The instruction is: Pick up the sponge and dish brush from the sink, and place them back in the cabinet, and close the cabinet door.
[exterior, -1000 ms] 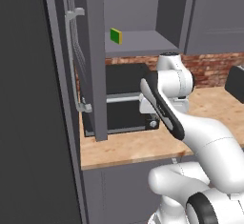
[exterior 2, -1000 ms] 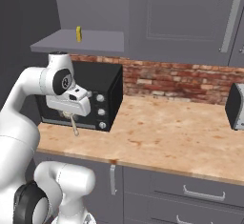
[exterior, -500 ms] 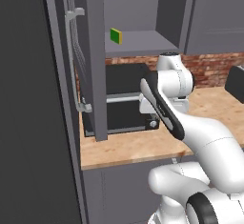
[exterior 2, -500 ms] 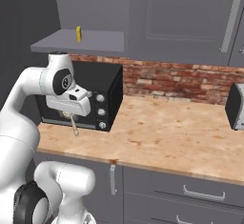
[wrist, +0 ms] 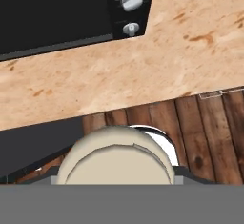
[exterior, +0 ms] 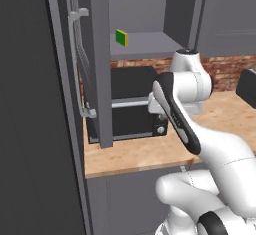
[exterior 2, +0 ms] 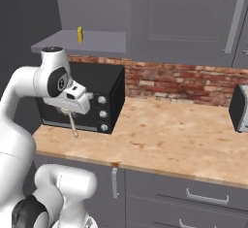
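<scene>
The green and yellow sponge (exterior: 121, 37) stands on the shelf of the open grey cabinet (exterior: 150, 43); in the right base view the sponge (exterior 2: 80, 34) shows its yellow edge on the cabinet (exterior 2: 97, 42) shelf. The cabinet door (exterior: 100, 79) hangs open toward me at the left, its silver handle (exterior: 76, 64) facing left. My gripper (exterior 2: 71, 111) hovers in front of the black toaster oven, below the shelf, shut on the dish brush (exterior 2: 73, 125), which hangs down from it. The dish brush's round cream head (wrist: 116, 163) sits close under the hand camera. The sink is out of view.
A black toaster oven (exterior 2: 92, 96) stands on the wood-grain countertop (exterior 2: 164, 135) right under the open shelf. A toaster (exterior 2: 240, 108) sits at the far right. Closed grey wall cabinets (exterior 2: 184, 18) hang to the right. A tall dark unit (exterior: 30, 129) walls off the left.
</scene>
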Robot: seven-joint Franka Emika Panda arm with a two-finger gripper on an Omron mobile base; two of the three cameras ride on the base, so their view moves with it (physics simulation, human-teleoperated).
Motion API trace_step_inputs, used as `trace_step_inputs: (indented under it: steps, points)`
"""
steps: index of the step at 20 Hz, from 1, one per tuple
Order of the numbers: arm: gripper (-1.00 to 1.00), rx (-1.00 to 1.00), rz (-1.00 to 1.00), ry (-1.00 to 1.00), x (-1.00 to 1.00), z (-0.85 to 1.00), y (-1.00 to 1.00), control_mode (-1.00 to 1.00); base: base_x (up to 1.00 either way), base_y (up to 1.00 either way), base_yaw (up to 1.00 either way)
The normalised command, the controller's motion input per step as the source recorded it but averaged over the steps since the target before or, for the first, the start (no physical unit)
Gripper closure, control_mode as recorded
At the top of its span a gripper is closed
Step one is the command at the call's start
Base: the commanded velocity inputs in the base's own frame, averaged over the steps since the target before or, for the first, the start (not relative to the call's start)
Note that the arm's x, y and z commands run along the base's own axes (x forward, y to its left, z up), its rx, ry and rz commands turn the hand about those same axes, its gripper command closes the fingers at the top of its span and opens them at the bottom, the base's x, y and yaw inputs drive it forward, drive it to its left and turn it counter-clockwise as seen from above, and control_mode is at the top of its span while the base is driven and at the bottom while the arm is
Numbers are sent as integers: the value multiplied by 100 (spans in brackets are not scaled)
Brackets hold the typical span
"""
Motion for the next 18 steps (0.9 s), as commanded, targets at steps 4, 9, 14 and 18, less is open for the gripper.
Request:
trace_step_inputs:
  steps: [4, 9, 14, 18]
  points:
    - [100, 0, 6, -15, -10, 48, 5, -100, 0, 0, 0]
    - [100, 0, 11, -7, -9, 52, 0, -100, 0, 0, 0]
    - [100, 0, 16, -6, -15, 50, 0, -100, 0, 0, 0]
    - [100, 0, 25, -10, -10, 52, 3, -100, 0, 0, 0]
